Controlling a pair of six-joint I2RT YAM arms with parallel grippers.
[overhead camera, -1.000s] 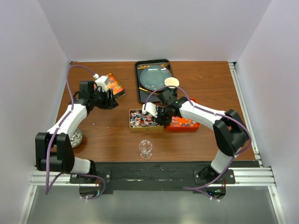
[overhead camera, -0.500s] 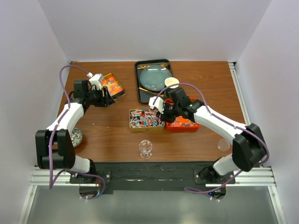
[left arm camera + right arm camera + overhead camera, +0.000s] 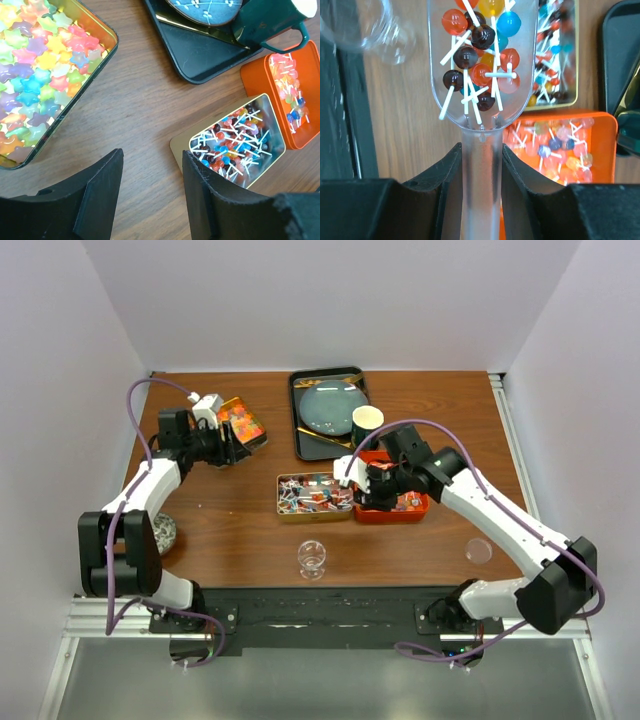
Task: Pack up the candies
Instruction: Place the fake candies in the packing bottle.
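My right gripper [image 3: 481, 165] is shut on the handle of a clear plastic scoop [image 3: 480, 107], whose bowl holds several lollipop candies [image 3: 482, 37]. In the top view the right gripper [image 3: 362, 490] hangs at the seam between the gold tin [image 3: 281, 502] of lollipops and the orange tin [image 3: 420, 510]. More candies lie in the orange tin [image 3: 600, 150] and the gold tin [image 3: 576, 50]. My left gripper [image 3: 152, 175] stands open over bare wood, nothing between its fingers, beside a tin of star-shaped candies [image 3: 107, 55]. In the top view the left gripper [image 3: 235, 448] sits at the far left.
A black tray [image 3: 300, 440] with a blue plate and a dark green cup [image 3: 367, 423] stands at the back. A small clear glass [image 3: 312, 558] stands near the front edge. A foil-like ball [image 3: 162, 533] lies at the left, and a clear disc [image 3: 478, 550] lies at the right.
The right arm has risen and its elbow has stretched out, lifting the scoop up. The left gripper has shifted slightly back and left.
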